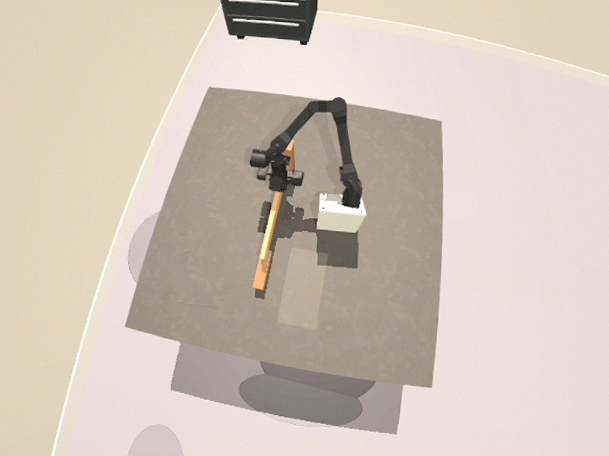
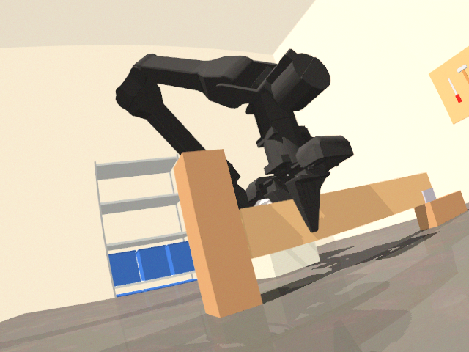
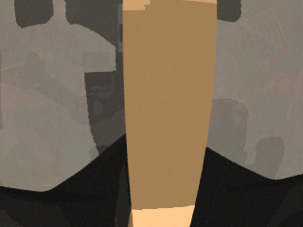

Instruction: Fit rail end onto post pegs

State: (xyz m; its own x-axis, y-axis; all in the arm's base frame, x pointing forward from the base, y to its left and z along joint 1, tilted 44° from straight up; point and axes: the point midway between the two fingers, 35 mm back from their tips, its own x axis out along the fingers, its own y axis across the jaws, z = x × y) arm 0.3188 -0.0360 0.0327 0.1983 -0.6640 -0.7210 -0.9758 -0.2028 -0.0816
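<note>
Fingers (image 2: 305, 212) clamped on rail (image 1: 270, 227) (image 2: 355, 206) (image 3: 168, 104), near its post end; post (image 2: 219, 231) just beside them, block (image 1: 261, 277) (image 2: 447, 208) well apart, tabletop (image 1: 374, 300) (image 2: 341, 295) (image 3: 265, 71) below, with room between.

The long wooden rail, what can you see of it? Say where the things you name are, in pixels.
The long rail (image 1: 266, 235) (image 2: 352, 210) (image 3: 168, 109) is a straight, flat-sided board, tan like plain wood. It stands on its narrow edge, raised off the table between the upright post (image 2: 218, 235) and the low block (image 2: 447, 208). The gripper (image 2: 299, 223) holds it between its fingers nearer the post. Its near end is at the post, but I cannot tell whether it touches. Its holes are hidden. The far end is at the grey bracket (image 2: 429, 195).
</note>
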